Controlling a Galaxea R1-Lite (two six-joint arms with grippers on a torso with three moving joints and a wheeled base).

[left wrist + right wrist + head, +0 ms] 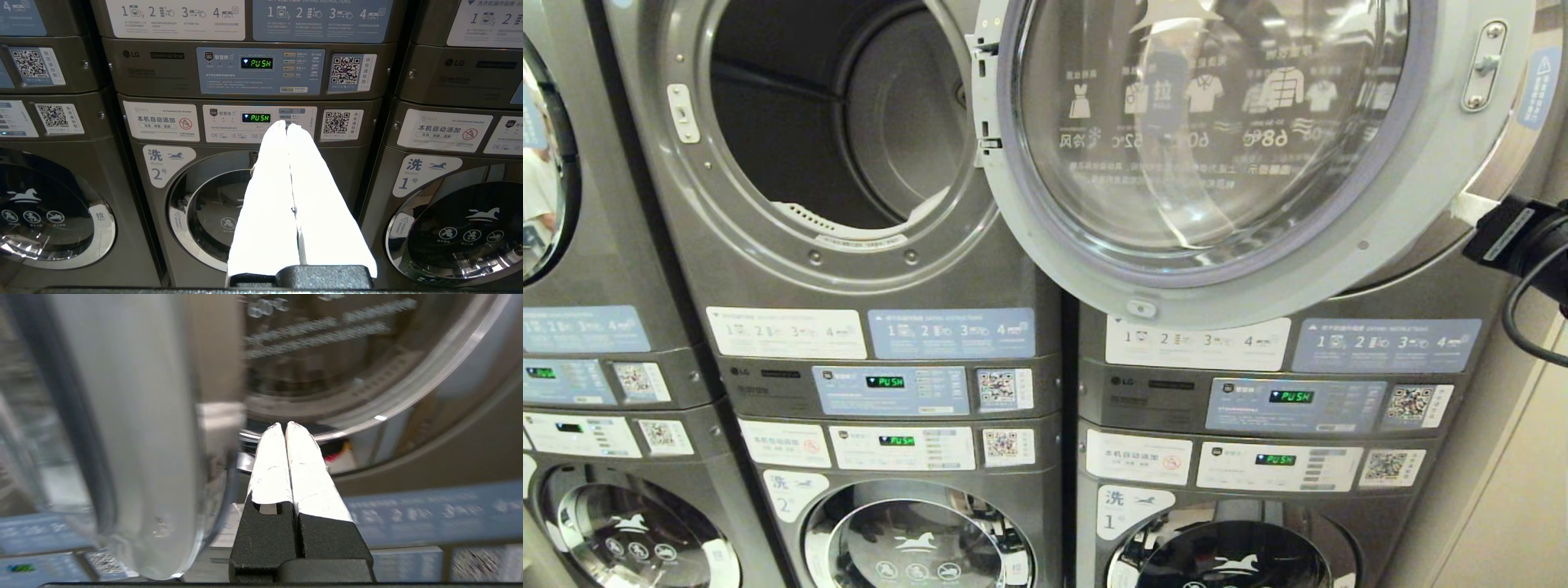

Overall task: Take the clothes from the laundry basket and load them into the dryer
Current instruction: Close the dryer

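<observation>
The upper dryer (727, 245) stands open, and the part of its dark drum (898, 114) that shows holds nothing. Its round glass door (1217, 147) is swung out to the right. The clothes and the laundry basket are out of view. My right arm (1515, 233) reaches in at the right edge of the head view, just past the door's rim. The right gripper (285, 425) is shut with nothing in it, close beside the open door's pale edge (135, 437). Lower down, my left gripper (286, 124) is shut and empty, pointing at washer 2's panel (257, 122).
Stacked grey machines fill the view: dryers above, washers 2 (915, 539) and 1 (1233, 555) below with doors shut. The neighbouring dryer's round door (367, 375) lies right behind the right gripper. A beige wall (1519, 490) borders the right side.
</observation>
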